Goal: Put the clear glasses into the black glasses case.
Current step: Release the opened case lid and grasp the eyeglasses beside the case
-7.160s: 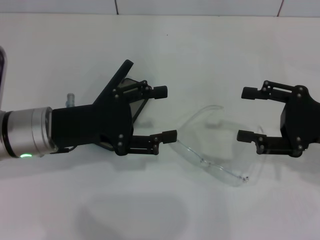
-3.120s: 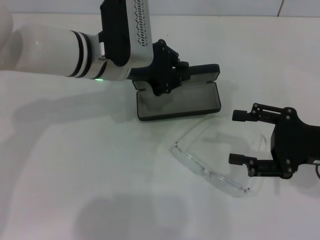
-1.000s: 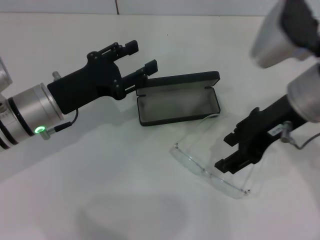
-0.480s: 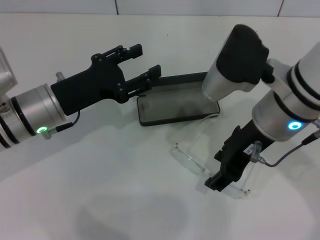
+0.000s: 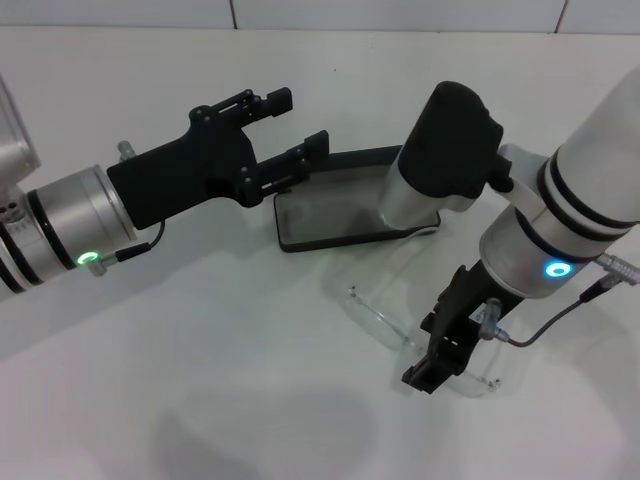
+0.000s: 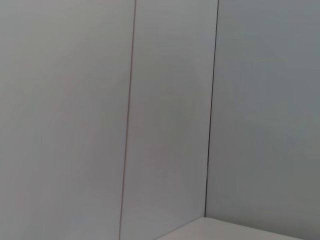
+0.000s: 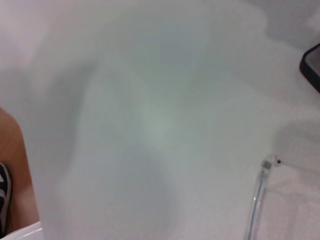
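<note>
right claw (image 5: 428,372) is down at the clear glasses (image 5: 385,318), over their middle near the bridge, pointing at the desk (image 5: 200,400). fingers seen end-on in head view, so can't tell if they're apart, together or already pinching the lens. right wrist view shows one hinge end of the glasses lying on the white surface, a corner of the case and a person's leg, no fingers.

glasses lie flat on the desk, just in front of the black glasses case (image 5: 330,215), not touching it as far as visible. case is open, grey lining up, lid behind; right forearm hides its right part.

left claw (image 5: 290,125) hovers above the case's left rear corner, fingers spread, nothing in them. left wrist view sees only wall panels.

judgement: approach/grasp step, insertion not yet done.

risks:
- lens is thin, slick, curved; a shallow or off-centre pinch prob lets it slip or pivot out.
- pressing down onto the lens could skid the glasses across the desk.
- temple arms are unfolded, so glasses may not fit the case w/o catching the rim.
- left claw sits close over the case; arms could clash during the carry.
</note>
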